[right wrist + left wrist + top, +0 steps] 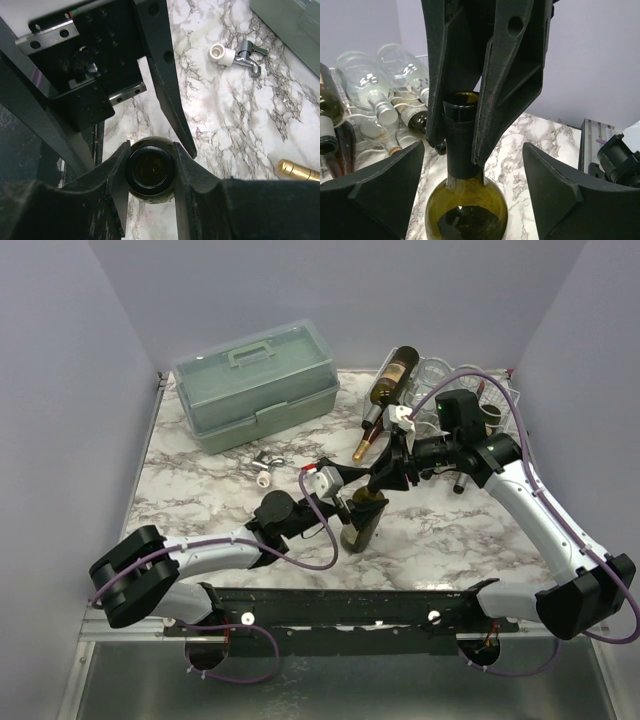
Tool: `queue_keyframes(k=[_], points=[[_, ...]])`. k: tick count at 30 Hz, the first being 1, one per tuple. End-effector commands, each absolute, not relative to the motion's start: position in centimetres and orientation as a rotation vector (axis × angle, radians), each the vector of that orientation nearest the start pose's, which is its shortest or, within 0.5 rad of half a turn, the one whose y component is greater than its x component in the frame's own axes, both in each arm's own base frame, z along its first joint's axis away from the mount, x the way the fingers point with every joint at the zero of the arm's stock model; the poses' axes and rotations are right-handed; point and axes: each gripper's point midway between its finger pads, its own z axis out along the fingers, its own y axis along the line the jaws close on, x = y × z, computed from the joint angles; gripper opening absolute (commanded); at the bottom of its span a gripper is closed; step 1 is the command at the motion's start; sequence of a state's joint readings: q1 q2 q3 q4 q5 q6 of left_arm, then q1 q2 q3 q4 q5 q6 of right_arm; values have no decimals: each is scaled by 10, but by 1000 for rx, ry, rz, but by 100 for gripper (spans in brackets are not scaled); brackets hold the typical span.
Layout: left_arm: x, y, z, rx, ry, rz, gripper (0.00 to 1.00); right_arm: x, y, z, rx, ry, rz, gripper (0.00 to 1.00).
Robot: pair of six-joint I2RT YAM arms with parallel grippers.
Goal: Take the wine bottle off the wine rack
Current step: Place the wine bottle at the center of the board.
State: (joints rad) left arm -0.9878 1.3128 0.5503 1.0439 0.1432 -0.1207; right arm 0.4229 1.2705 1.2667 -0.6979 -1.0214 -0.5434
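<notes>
**Item:** wine bottle, dark green glass, unstoppered, held by its neck over the front middle of the marbled desk. It is off the wine rack and lies toward 7 o'clock from it.

**Rack:** white wire, at 1 o'clock on the desk. It holds a labelled dark bottle and clear glass bottles.

**Right gripper**: jaws pinching the wine bottle's neck just below the lip, reaching in from 2 o'clock.

**Left gripper**: jaws spread, one on each side of the bottle's shoulder, touching neither side.

**Step in hand:** judged to be a hand-over from the right gripper to the left, since the bottle is already clear of the rack. The next move probably calls for the left jaws to close on the bottle before the right jaws part, so the tall bottle does not tip. The left gripper is placed to take it.

**By view:**
- Overhead: the grey-green toolbox at 11 o'clock and both arms appear.
- Left wrist: shows the gap between its own jaws and the glass.
- Right wrist: looks down the open mouth. It also shows a small chrome tap fitting and a gold-foil bottle top.
</notes>
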Motion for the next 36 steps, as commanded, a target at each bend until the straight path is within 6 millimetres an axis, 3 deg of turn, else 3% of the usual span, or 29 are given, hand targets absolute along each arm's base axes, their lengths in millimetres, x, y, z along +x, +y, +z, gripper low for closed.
queue_keyframes(k=[1, 7, 14, 17, 21, 23, 25, 28, 30, 33, 36], points=[[208, -379, 274, 712, 1156, -1060, 78, 215, 252, 294, -1400, 1463, 1059, 0], [218, -383, 263, 698, 1188, -1026, 72, 216, 253, 293, -1394, 1467, 1068, 0], [224, -386, 257, 696, 1204, -1005, 54, 217, 253, 288, -1391, 1479, 1069, 0], [224, -387, 252, 703, 1212, -999, 39, 218, 253, 288, -1389, 1481, 1069, 0], [224, -386, 252, 711, 1205, -993, 1, 214, 253, 286, -1398, 1475, 1083, 2], [225, -385, 252, 704, 1208, -988, 0, 212, 253, 286, -1401, 1469, 1094, 6], [226, -383, 253, 690, 1210, -982, 0, 210, 253, 286, -1404, 1465, 1104, 17], [227, -377, 254, 666, 1213, -968, 0, 207, 253, 288, -1398, 1462, 1122, 57], [227, -373, 255, 654, 1212, -961, 0, 204, 253, 290, -1393, 1461, 1134, 76], [226, -366, 256, 640, 1210, -954, 0, 200, 252, 298, -1385, 1460, 1144, 89], [223, -360, 257, 634, 1206, -948, 0, 196, 247, 312, -1360, 1455, 1163, 93]])
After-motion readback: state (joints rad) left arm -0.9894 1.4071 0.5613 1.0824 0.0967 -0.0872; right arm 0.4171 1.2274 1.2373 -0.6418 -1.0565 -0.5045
